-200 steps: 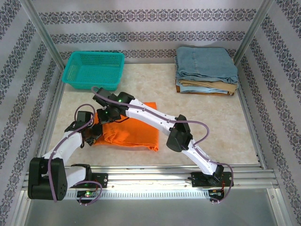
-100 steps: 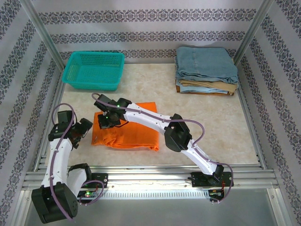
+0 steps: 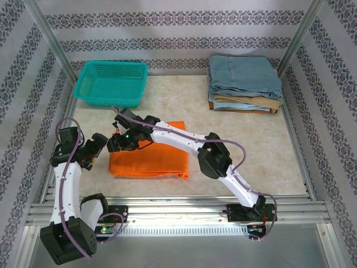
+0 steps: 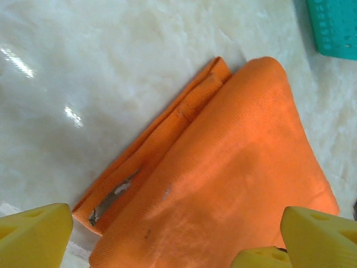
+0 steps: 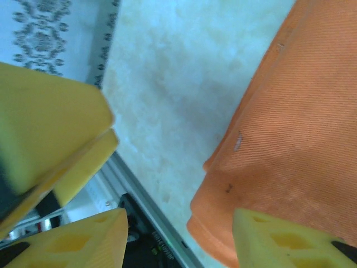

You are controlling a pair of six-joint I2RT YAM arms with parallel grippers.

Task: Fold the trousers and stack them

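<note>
Left gripper [image 4: 175, 241]: jaws spread wide, nothing between them, hovering over the left edge of the trousers [image 3: 150, 155]. Right gripper [image 5: 175, 234]: jaws also apart, no cloth pinched. I see bare surface in the gap, and its right finger [image 5: 279, 237] sits over the rounded fold edge of the orange cloth. From above, the two grippers are close together at the trousers' left side, the right arm reaching across the cloth from the right. The trousers lie flat, folded into a rough rectangle, at the near-left of the table [image 3: 240, 139]. In my left wrist view I see stacked layers at the fold, with a waistband edge poking out on the left. The surface is pale marbled stone-look, glossy, with glare spots. An aluminium rail [image 3: 178, 207] runs along the near edge by the arm bases, and metal posts [image 3: 49, 38] rise at the far corners. The walls [image 3: 167, 22] are white with grey ornamental stripes. Teal basket [image 3: 109, 99] is at the far left, beyond the trousers and apart from them – the mesh bottom is visible all across. At the far right is a folded stack: the light blue denim pair [image 3: 244, 75] on top of the tan pair [image 3: 245, 103], well apart from the orange pair.
</note>
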